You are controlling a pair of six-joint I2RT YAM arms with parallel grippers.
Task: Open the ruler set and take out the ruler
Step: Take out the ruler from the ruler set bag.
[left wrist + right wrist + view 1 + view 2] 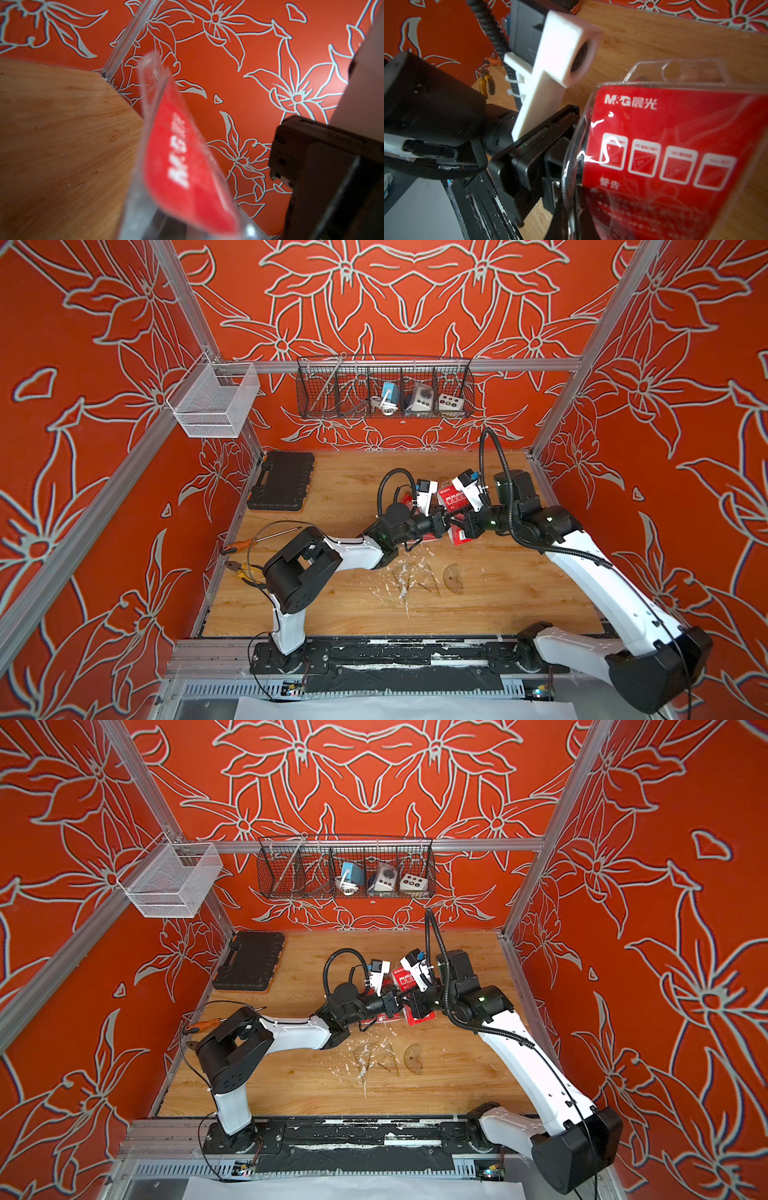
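The ruler set (pixel 453 499) (pixel 405 981) is a red printed card in a clear plastic blister pack, held up off the wooden table right of centre in both top views. My left gripper (pixel 445 517) (pixel 398 1000) comes from the left and is shut on the pack's side edge; the right wrist view shows it (pixel 560 166) at the clear rim. My right gripper (pixel 459 522) (pixel 409 1004) is shut on the pack's lower end. The red card (pixel 182 155) (pixel 664 145) fills part of both wrist views. I cannot make out a ruler inside the pack.
Clear set squares (pixel 415 578) and a protractor (pixel 454 578) lie on the table among white scraps in front of the grippers. A black tool case (pixel 282 481) sits at the back left. A screwdriver (pixel 239 544) and pliers (pixel 239 568) lie along the left edge. Wire baskets (pixel 384 389) hang on the back wall.
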